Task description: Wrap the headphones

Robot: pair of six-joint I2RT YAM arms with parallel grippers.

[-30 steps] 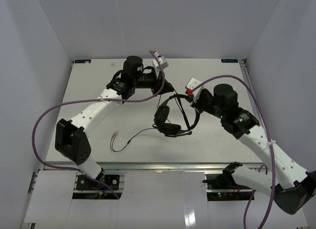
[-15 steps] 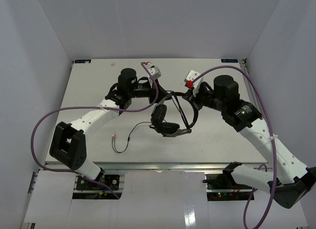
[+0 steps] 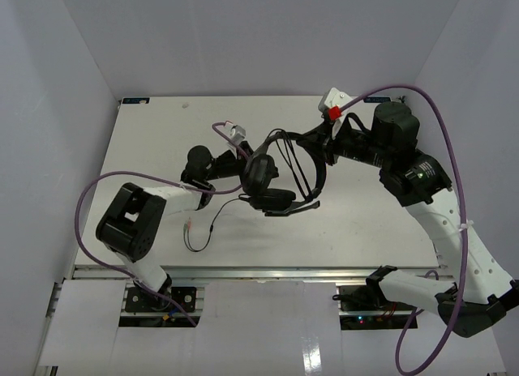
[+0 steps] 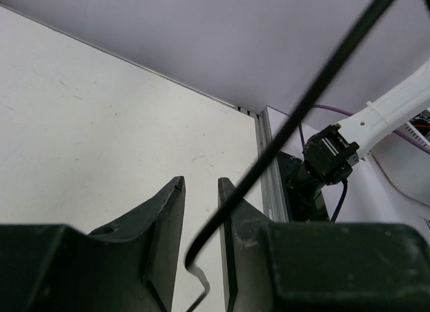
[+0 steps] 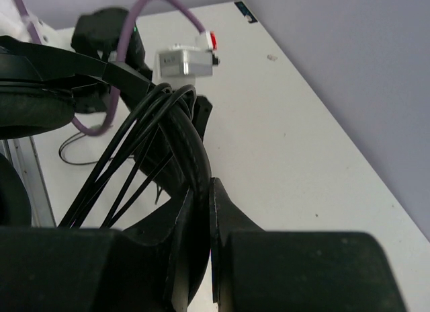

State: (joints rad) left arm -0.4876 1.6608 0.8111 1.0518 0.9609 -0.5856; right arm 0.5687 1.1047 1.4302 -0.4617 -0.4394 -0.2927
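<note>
Now | left gripper [image 4: 200, 191] jaws just parted, cable [image 4: 295, 117] seemingly slipping free | right gripper [image 5: 203, 187] clamps headphones [image 3: 261, 173] headband | next loop needs a regrasp

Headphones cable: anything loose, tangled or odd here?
Nothing damaged. Several cable loops cross the headband at the right gripper, unevenly spread; the plug end trails loose on the table.

1. Left arm [image 3: 174, 194] is folded sharply at the elbow, its forearm lying low and pointing right toward the other arm
2. Left gripper [image 4: 200, 184] has its jaws parted by a narrow gap
3. Right arm [image 3: 442, 222] stands tall from its base, wrist bent leftward
4. Right gripper [image 5: 200, 191] is clamped tight on the headphones [image 3: 272, 185]
</note>
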